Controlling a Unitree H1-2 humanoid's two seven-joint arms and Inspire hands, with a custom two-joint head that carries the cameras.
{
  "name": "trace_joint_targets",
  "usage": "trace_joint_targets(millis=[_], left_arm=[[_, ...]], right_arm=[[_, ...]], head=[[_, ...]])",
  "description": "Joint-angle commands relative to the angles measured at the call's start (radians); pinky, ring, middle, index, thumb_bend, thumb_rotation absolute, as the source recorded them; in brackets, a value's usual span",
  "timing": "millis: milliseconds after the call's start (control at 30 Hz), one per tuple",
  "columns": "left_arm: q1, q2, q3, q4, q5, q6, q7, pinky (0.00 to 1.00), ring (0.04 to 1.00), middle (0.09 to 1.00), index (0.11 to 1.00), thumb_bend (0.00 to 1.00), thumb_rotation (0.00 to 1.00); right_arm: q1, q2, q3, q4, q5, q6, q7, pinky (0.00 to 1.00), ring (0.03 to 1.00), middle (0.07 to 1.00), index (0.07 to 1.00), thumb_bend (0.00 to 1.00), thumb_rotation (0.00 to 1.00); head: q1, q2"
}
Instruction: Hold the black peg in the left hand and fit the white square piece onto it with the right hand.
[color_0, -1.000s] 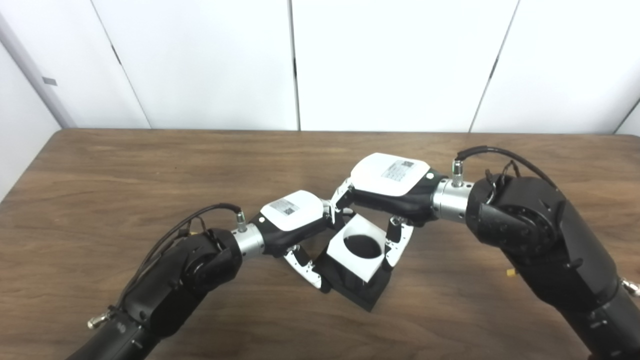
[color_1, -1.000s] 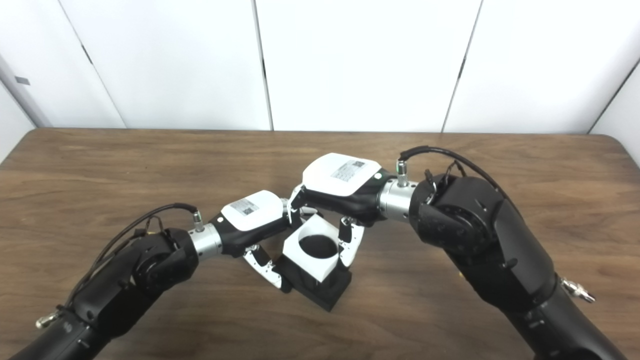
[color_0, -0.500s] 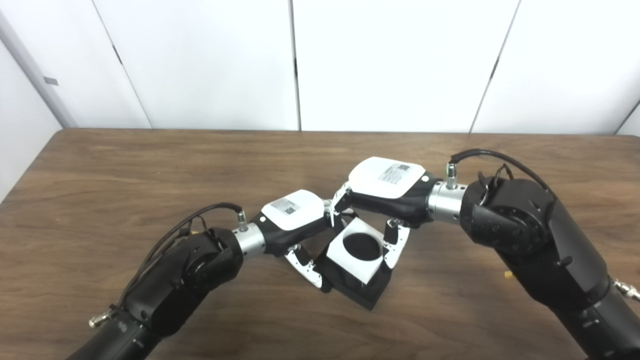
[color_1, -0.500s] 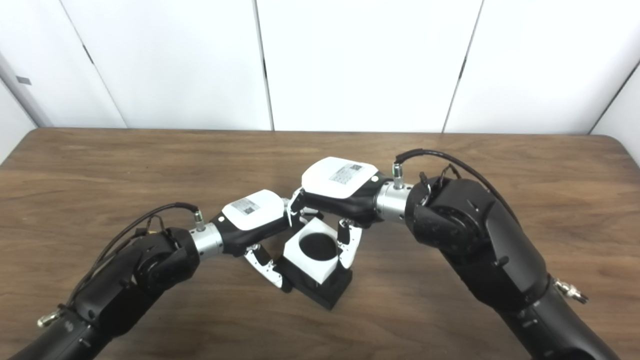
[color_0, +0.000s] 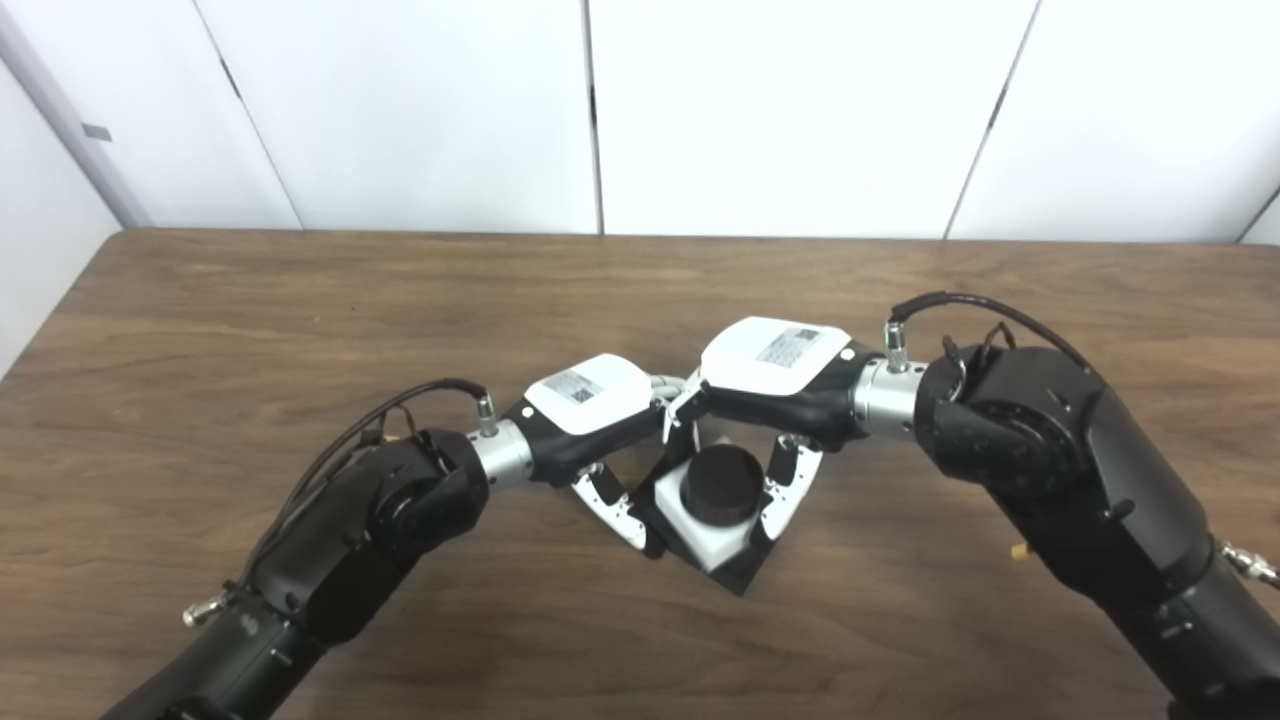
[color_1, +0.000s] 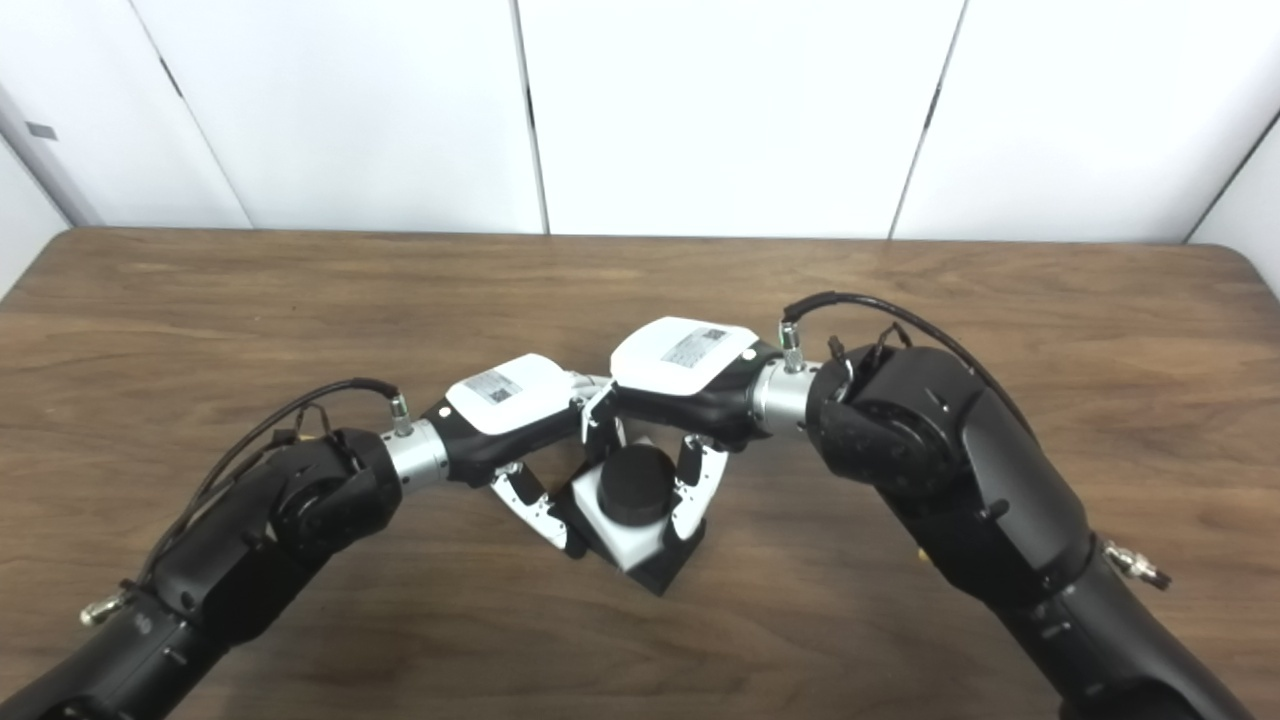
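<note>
The white square piece (color_0: 703, 522) sits low on the black peg (color_0: 718, 482), whose round top stands clear above the white face, so the fit looks all but made. The assembly lies near the middle of the counter (color_0: 300, 300), a little toward six o'clock, between the two hands. The left hand (color_0: 590, 410) comes in from about eight o'clock with its fingers (color_0: 612, 512) curled against the black base (color_0: 738, 578) under the peg (how much of the base they really clasp is hidden under the palm). The right hand (color_0: 775, 375) reaches from three o'clock, its fingers (color_0: 783, 490) opening on both sides of the white piece. The main risk, as I judge it, is at release: if the right fingers drag on the white sides as they spread, they could lift or cock the piece back up the peg, and a tilted square would jam on the cylinder. A second risk is the left grip slackening, so that the whole block slides on the wood. The peg's long axis runs upright, its flat top facing up toward the cameras; the square piece lies flat around it, turned so that one corner points to six o'clock.
</note>
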Motion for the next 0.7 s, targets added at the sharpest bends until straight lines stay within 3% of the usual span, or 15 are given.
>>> trace_joint_targets(millis=[0,267,333,433,667], left_arm=[[0.007,-0.011,-0.032,0.003,0.039,-0.006,-0.043,0.85,0.914,0.897,0.489,0.52,0.07],[0.008,-0.010,-0.029,0.005,0.033,-0.006,-0.044,0.85,0.932,0.896,0.489,0.52,0.07],[0.009,-0.009,-0.028,0.004,0.032,-0.004,-0.045,0.85,0.933,0.898,0.489,0.52,0.07],[0.011,-0.006,-0.026,0.009,0.029,-0.011,-0.039,0.84,0.934,0.897,0.489,0.52,0.06],[0.014,-0.001,-0.023,0.010,0.032,-0.015,-0.036,0.86,0.932,0.899,0.489,0.52,0.06]], right_arm=[[-0.046,-0.014,-0.005,-0.026,0.007,0.011,0.012,0.81,0.833,0.830,0.743,0.99,0.28],[-0.053,-0.025,-0.031,-0.028,0.022,0.010,0.002,0.79,0.833,0.835,0.783,0.95,0.22],[-0.052,-0.028,-0.047,-0.027,0.025,0.006,-0.016,0.76,0.818,0.825,0.757,0.92,0.14],[-0.053,-0.035,-0.072,-0.024,0.022,0.002,-0.040,0.73,0.803,0.819,0.737,0.89,0.10],[-0.061,-0.077,-0.134,-0.032,0.015,0.028,-0.053,0.71,0.792,0.818,0.735,0.87,0.09]], head=[[0.000,0.000],[0.000,0.002],[-0.001,0.002],[-0.008,0.000],[-0.024,-0.003]])
